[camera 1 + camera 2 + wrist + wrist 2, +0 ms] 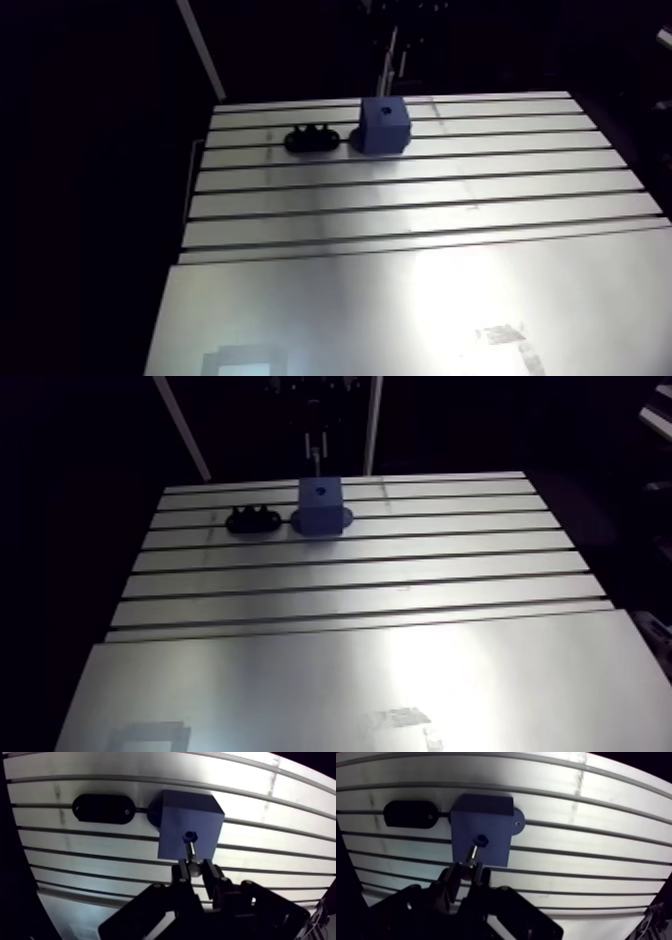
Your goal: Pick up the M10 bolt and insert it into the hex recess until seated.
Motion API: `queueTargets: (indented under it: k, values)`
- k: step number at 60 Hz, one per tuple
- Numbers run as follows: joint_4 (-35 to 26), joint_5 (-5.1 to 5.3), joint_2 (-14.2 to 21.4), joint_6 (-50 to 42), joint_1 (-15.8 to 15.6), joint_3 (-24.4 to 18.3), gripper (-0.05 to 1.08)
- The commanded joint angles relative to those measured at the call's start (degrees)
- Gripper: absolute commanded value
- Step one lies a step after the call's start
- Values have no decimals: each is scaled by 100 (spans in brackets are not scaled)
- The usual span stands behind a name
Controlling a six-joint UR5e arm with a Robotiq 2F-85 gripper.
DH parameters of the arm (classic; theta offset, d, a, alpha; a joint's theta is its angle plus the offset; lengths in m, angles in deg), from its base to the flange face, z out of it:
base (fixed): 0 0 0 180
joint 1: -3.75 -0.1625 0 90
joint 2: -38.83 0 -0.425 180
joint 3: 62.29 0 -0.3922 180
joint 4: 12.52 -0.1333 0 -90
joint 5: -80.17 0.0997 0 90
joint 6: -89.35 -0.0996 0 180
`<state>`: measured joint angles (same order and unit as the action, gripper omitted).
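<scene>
Jaws nearly together, pinching the slim, silvery metal M10 bolt (192, 854) by its head: that is how the wrist view shows the black two-fingered gripper (194, 868), with one dark finger (181, 873) pressed on each side. The bolt reaches ahead of the fingertips, and its far end is still short of the dark hex recess (189, 836) in the top face of the square blue plastic block (172, 827). Just beside the block lies a black oval plastic piece (102, 808), close to it but apart. Both rest on the slotted aluminium table (280, 864).

In the arm view, the blue block (383, 125) stands in the upper middle of the frame, near the table's far edge. The black oval piece (312, 138) lies immediately left of it. Above the block, the gripper (316, 444) comes down from the top edge, dim against the dark, and the bolt is too small to make out there.
</scene>
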<state>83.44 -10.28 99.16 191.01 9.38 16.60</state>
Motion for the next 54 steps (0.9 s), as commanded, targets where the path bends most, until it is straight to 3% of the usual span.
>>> queueTargets:
  k: [1,54]
  values:
    - [155,-4,-1,25,7,105,75]
    - [189,6,-1,16,26,184,75]
